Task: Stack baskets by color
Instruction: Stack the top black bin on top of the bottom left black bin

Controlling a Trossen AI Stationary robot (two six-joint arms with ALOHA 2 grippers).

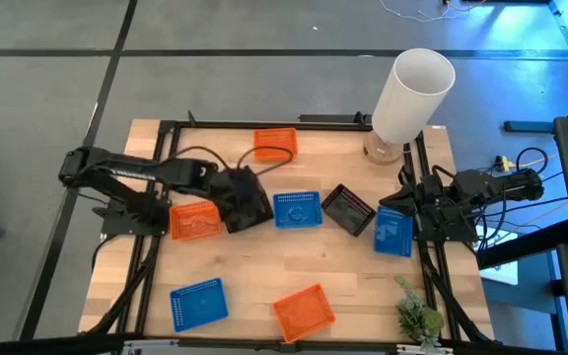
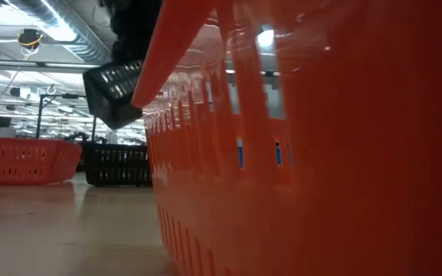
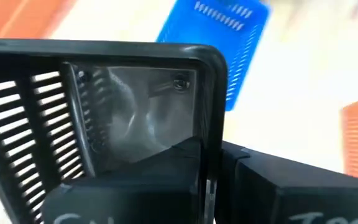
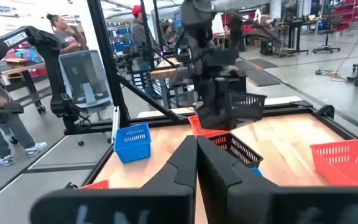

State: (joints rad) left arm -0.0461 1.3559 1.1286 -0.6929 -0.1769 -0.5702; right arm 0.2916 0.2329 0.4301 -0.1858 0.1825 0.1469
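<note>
My left gripper (image 1: 235, 193) is shut on a black basket (image 1: 252, 205), which hangs tilted above the table's middle (image 2: 113, 92), between an orange basket (image 1: 193, 221) and a blue basket (image 1: 297, 209). A second black basket (image 1: 348, 209) rests on the table to the right. More baskets lie flat on the table: orange at the far side (image 1: 275, 144), blue (image 1: 198, 303) and orange (image 1: 304, 312) near the front. My right gripper (image 4: 196, 155) is shut at the right edge, with nothing between its fingers, above another blue basket (image 1: 394, 232). My left gripper pinches one side wall of the black basket near a corner (image 3: 207, 134), one finger inside the basket and one outside. The fingers slant down from the table's left. The basket is lifted clear of the table and hangs tilted (image 4: 235, 106).
A tall white cylinder (image 1: 409, 94) stands at the far right corner, and a small green plant (image 1: 417, 316) at the near right. A black metal frame (image 1: 264, 124) borders the table. People stand in the room beyond the table (image 4: 61, 31).
</note>
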